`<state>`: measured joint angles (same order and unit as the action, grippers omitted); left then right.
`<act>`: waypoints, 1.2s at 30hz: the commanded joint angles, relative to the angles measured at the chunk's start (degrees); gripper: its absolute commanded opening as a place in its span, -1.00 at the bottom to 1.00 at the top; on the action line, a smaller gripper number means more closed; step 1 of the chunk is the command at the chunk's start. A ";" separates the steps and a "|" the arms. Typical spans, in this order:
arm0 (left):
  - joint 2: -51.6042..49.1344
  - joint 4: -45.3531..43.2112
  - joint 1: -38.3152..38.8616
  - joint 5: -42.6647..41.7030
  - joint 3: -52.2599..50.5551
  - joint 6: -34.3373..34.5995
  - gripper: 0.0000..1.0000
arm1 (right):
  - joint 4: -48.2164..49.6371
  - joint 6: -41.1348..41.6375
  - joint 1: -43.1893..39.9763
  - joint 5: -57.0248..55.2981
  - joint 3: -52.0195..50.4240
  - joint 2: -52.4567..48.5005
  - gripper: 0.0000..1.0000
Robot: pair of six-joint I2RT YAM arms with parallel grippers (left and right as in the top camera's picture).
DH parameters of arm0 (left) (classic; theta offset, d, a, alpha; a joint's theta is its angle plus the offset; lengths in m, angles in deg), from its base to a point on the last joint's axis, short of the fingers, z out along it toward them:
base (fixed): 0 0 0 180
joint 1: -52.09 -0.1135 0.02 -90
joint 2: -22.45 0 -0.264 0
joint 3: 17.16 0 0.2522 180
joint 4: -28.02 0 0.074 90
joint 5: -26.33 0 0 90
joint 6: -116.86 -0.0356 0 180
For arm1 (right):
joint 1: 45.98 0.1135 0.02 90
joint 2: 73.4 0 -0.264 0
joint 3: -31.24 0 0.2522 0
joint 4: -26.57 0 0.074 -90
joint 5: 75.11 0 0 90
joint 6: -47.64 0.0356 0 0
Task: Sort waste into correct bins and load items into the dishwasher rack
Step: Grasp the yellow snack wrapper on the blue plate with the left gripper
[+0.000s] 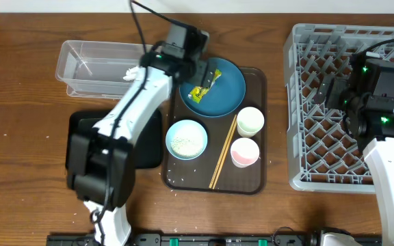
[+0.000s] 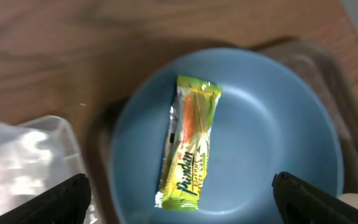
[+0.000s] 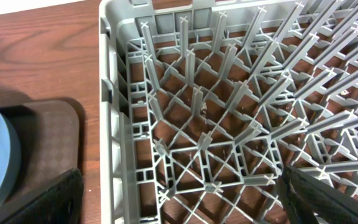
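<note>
Overhead: tissue [image 1: 129,74] already in the tub [image 1: 94,58]; wrapper [image 2: 188,140] lies on the blue dish [image 1: 228,96] under the left end effector [image 1: 198,67], spread wide. Rack [image 1: 296,102] holds nothing; right end effector [image 1: 335,92] hovers above it, likewise spread.

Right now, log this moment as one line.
left gripper: open, above snack wrapper on dark-blue dish | right gripper: open, over dishwasher rack | pink cup, pale-green cup, chopsticks: on brown tray
</note>
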<state>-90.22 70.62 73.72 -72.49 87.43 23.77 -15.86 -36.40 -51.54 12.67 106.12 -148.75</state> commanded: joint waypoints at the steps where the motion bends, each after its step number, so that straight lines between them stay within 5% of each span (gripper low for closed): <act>1: -3.65 -0.26 0.70 1.40 -0.66 -1.01 0.91 | 0.17 0.87 -0.26 0.11 1.22 0.76 0.96; 11: -10.71 -0.46 2.67 1.38 -0.66 -0.98 0.74 | 0.09 0.87 -0.26 0.13 1.22 0.76 0.94; 20: -11.65 0.04 2.91 1.38 -0.68 -0.96 -0.24 | 0.09 0.87 -0.26 0.11 1.22 0.76 0.94; 32: -11.65 0.83 2.95 1.38 -0.76 -0.94 -0.87 | 0.17 0.85 -0.26 0.09 1.22 0.76 0.95; 36: -10.38 1.09 2.75 1.40 -0.20 -0.96 -0.88 | 0.17 0.85 -0.26 -0.15 1.22 0.76 0.95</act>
<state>-101.60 71.36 76.58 -71.84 87.08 22.98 -15.86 -36.40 -51.54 12.67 106.12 -148.75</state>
